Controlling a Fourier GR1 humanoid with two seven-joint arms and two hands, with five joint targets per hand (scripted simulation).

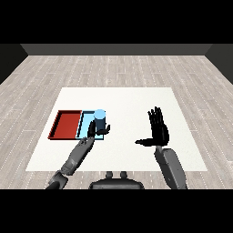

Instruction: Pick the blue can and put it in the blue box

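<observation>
Left hand [94,130] curled round upright blue can [99,120], over blue tray [85,124] right edge; tray centre at nine o'clock. Right hand [158,127] spread, well apart.

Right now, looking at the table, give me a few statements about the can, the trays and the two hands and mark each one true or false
1. The left hand is curled round the blue can. True.
2. The blue can is over the red tray. False: it is over the light blue tray, and the red tray holds no can.
3. The right hand holds a second can. False: its fingers are straight and it holds nothing.
4. The red tray lies to the left of the light blue tray. True.
5. The blue can stands upright. True.
</observation>
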